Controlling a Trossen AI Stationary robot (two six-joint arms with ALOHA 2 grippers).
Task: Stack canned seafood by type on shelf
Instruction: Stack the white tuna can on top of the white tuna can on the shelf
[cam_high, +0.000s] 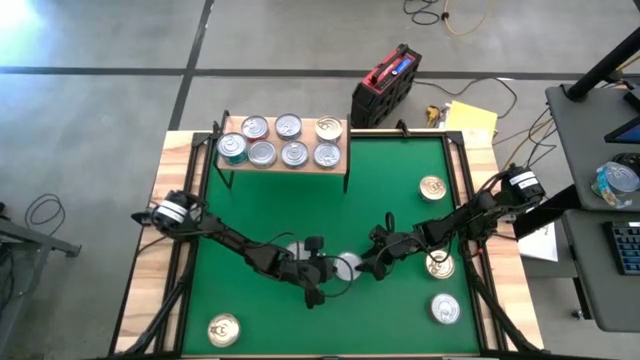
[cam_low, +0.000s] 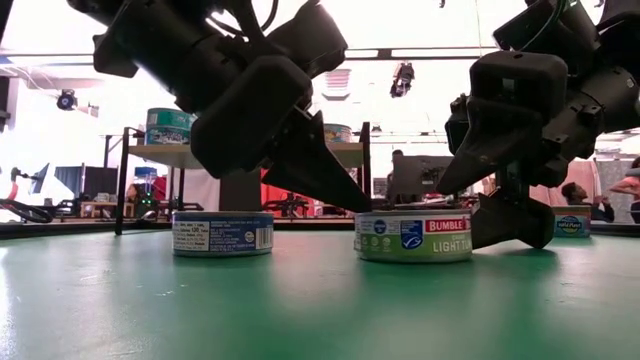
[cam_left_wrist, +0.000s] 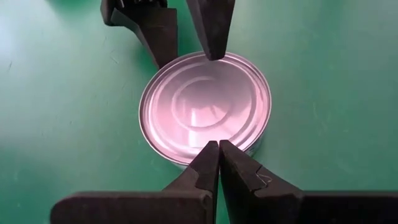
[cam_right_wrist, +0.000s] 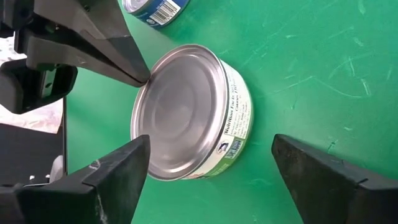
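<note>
A green-labelled tin (cam_low: 413, 237) with a plain silver top (cam_left_wrist: 205, 106) stands flat on the green mat (cam_high: 400, 330) at mid table. My left gripper (cam_left_wrist: 217, 148) comes from the table's left, shut, with its tips at the tin's rim. My right gripper (cam_right_wrist: 211, 146) comes from the right and is open wide. One finger (cam_right_wrist: 118, 171) is over the lid's edge and the other (cam_low: 510, 225) is down beside the tin's wall. A blue-labelled tin (cam_low: 222, 233) stands just left of it. The shelf (cam_high: 228, 123) at the far left carries several tins (cam_high: 288, 127). My left gripper's shut fingertips (cam_low: 362, 203) rest on the lid's edge (cam_left_wrist: 214, 138) on the side toward the left arm. They slant down from the table's left. The tin sits flat on the mat. I cannot tell whether my right gripper's fingers touch the tin.
Loose tins lie on the mat at the right (cam_high: 433, 187), beside the right arm (cam_high: 440, 265), at the near right (cam_high: 446, 308) and the near left (cam_high: 223, 329). The mat between the shelf and the grippers is bare. A red and black case (cam_high: 385, 85) stands beyond the table.
</note>
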